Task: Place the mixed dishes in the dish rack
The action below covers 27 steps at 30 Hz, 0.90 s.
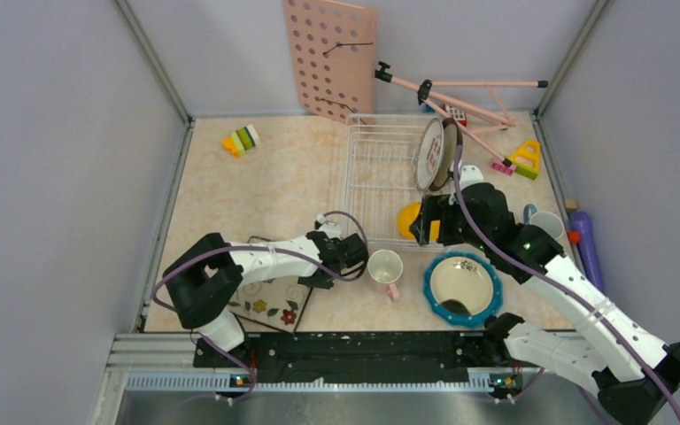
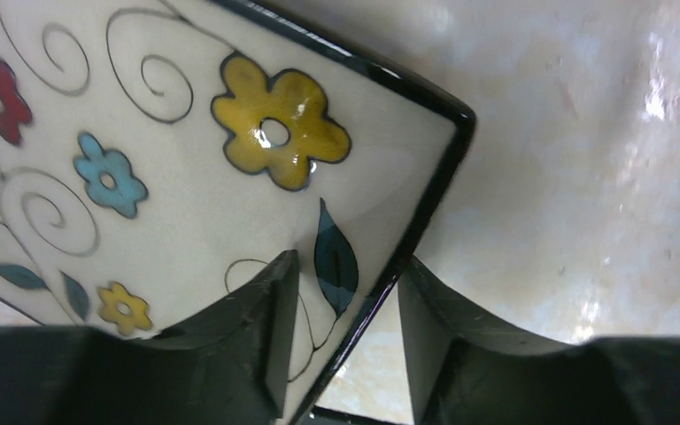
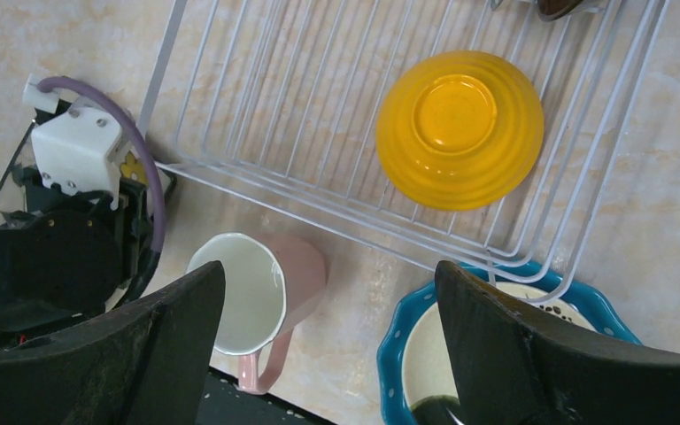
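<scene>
Left hand [image 2: 350, 259] is low over the near-left part of the tabletop [image 1: 274, 186], its fingers apart and straddling a corner of the square floral plate [image 2: 186, 204]. One finger [image 2: 266, 319] lies over the plate's painted face beside a teal leaf; the other sits outside the black rim. A little gap shows on each side of the rim, so nothing is clamped. The plate itself lies mostly under the left arm, at the near edge.

Just right of that hand stands the pink cup [image 1: 384, 266], mouth up and handle pointing near. It sits in front of the dish rack [image 1: 351, 177], right of its near-left corner, close to the rack's near rail.

The rack occupies the middle-far area. Inside it, the brown-rimmed round plate [image 1: 432, 155] stands on edge toward the far right, and the yellow-orange bowl [image 3: 459, 128] rests in the near-right corner, apparently bottom up.

Right hand [image 3: 329, 270] hovers above the rack's near rail with its fingers spread wide and nothing between them. The pink cup and the teal white-dotted dish [image 1: 462, 282] lie below it, the dish touching or just beside the rack's near-right corner.

Farther right, beyond the right arm, sits the small blue-handled white cup [image 1: 544, 221], with a purple object [image 1: 589, 243] at the wall. Toy blocks [image 1: 242, 140] lie far left — well clear — and a pink pegboard [image 1: 329, 57] leans behind the rack.
</scene>
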Each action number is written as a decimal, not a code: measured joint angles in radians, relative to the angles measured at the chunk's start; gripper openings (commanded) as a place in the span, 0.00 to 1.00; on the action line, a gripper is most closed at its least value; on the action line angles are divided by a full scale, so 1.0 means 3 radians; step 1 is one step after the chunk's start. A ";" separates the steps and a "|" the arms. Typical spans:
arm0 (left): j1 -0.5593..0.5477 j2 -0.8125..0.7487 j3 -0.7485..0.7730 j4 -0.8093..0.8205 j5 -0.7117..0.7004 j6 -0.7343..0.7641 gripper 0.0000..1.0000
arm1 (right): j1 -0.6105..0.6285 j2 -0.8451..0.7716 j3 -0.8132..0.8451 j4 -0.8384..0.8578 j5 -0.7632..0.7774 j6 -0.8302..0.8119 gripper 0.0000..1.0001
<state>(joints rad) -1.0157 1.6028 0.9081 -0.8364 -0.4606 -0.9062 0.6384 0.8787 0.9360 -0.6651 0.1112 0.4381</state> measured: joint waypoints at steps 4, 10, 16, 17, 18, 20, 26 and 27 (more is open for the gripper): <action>0.0141 0.0145 0.0160 0.0062 -0.0211 0.0203 0.12 | 0.0000 0.0051 0.0000 0.0006 0.0001 -0.0001 0.87; 0.0451 0.0086 0.0239 0.0210 -0.0239 0.0393 0.03 | 0.0000 0.0092 0.0000 0.0013 0.0006 -0.0003 0.87; 0.1128 -0.0183 0.0056 0.0841 0.0273 0.0652 0.00 | -0.0001 0.0158 0.0000 0.0046 0.0005 -0.0003 0.87; 0.1143 -0.0187 0.0055 0.0853 0.0285 0.0655 0.00 | -0.0001 0.0159 0.0000 0.0045 0.0004 -0.0003 0.87; 0.1194 -0.0187 0.0051 0.0898 0.0334 0.0683 0.00 | -0.0001 0.0165 0.0000 0.0047 0.0001 -0.0003 0.87; 0.1326 -0.0195 0.0052 0.0998 0.0496 0.0755 0.00 | -0.0001 0.0174 0.0000 0.0052 -0.0019 -0.0003 0.87; 0.1573 -0.0193 0.0123 0.1152 0.0813 0.0865 0.00 | -0.0001 0.0177 0.0000 0.0108 -0.0132 -0.0008 0.87; 0.1584 -0.0193 0.0159 0.1150 0.0827 0.0876 0.00 | -0.0001 0.0177 0.0000 0.0113 -0.0161 -0.0017 0.87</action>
<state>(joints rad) -0.5404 1.5448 0.9558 -0.4915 -0.2127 -0.6434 0.6380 0.9318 0.9360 -0.6312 0.0628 0.4332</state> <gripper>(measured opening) 0.009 0.869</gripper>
